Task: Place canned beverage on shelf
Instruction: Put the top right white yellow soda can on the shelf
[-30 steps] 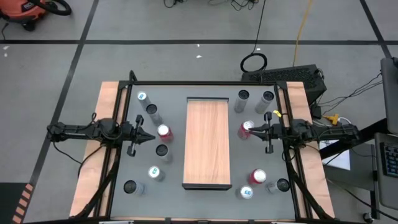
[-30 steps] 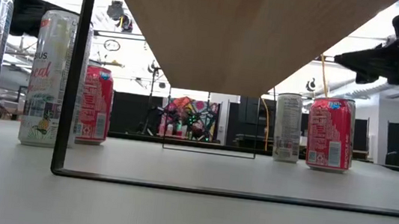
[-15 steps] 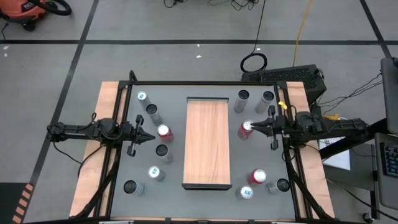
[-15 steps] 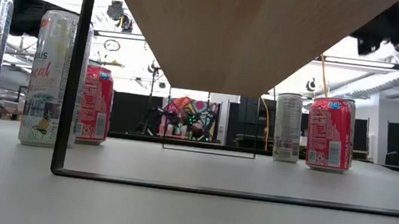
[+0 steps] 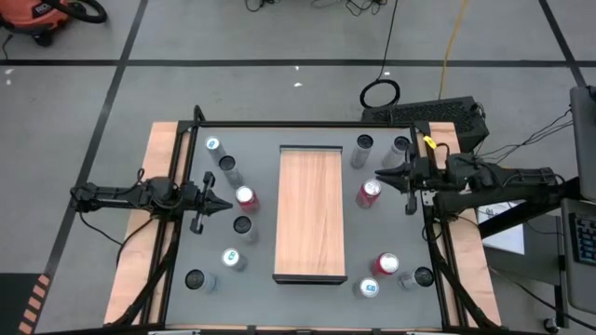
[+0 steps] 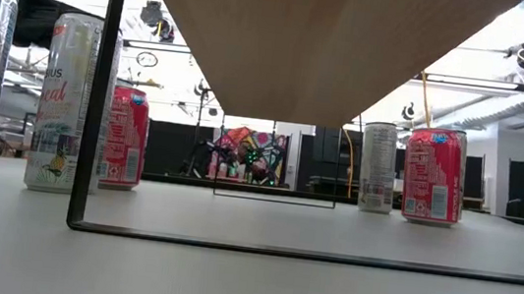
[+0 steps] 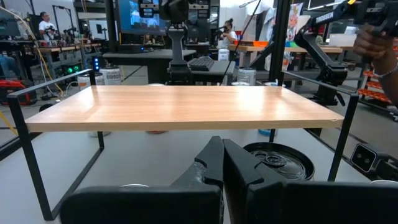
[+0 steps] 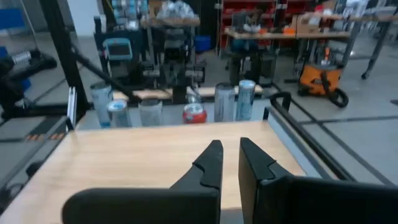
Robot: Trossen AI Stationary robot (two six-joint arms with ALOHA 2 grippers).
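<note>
The grey tabletop [image 5: 298,293] carries the shelf [image 5: 310,212] upright at the frame's centre on thin dark legs, its wood-grain top bare. Cans stand on the tabletop on both sides: a red can [image 5: 246,196] at left, another red can [image 5: 369,192] at right.

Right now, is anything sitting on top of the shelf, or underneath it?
The shelf top is bare wood in the high view: no can on it. In the low view only grey tabletop shows beneath it; cans stand off both long sides.
</note>
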